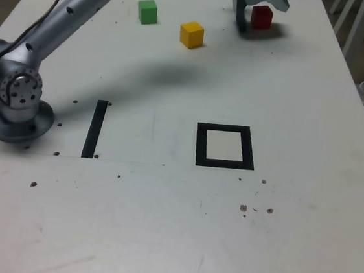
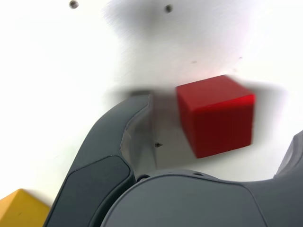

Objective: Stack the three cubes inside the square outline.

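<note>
Red block (image 2: 215,118), one: is found well apart from black square (image 1: 201,145), straddled by wide-open pincer (image 2: 220,117), ungripped; is judged light, stiff, smooth; is best grasped across opposite side faces

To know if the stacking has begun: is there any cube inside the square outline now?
No, the square outline shows only its bare white centre in the exterior view.

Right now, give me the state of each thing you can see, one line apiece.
Claw: open, around the red cube, not gripping
Red cube: on the table, unstacked
Yellow cube: on the table, unstacked
Green cube: on the table, unstacked
Square outline: empty
</note>
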